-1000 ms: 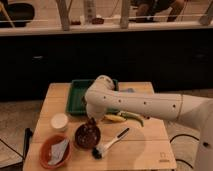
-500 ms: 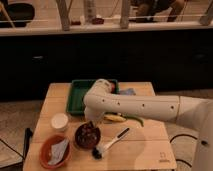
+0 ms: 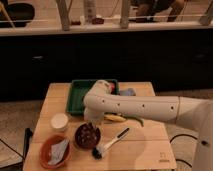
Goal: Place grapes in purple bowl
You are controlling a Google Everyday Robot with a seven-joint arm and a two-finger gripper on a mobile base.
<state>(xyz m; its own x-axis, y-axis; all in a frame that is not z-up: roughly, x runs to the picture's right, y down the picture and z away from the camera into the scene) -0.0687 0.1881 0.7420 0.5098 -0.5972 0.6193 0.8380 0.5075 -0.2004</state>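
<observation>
The purple bowl (image 3: pixel 80 140) stands on the wooden table at front left of centre. The grapes (image 3: pixel 89 133) show as a dark speckled clump inside the bowl's mouth. My white arm reaches in from the right and bends down over the bowl. The gripper (image 3: pixel 93 120) hangs at the bowl's far rim, just above the grapes, mostly hidden under the arm's thick wrist. I cannot tell whether it touches the grapes.
An orange-red bowl (image 3: pixel 46 148) holding a grey scrap sits at front left. A small white bowl (image 3: pixel 59 121) is left of the purple one. A green tray (image 3: pixel 78 95) lies behind. A yellow banana (image 3: pixel 115 118) and a black-headed brush (image 3: pixel 110 142) lie to the right.
The arm's wrist has hardly moved, but the gripper has opened partway over the purple bowl. The other things have not moved.
</observation>
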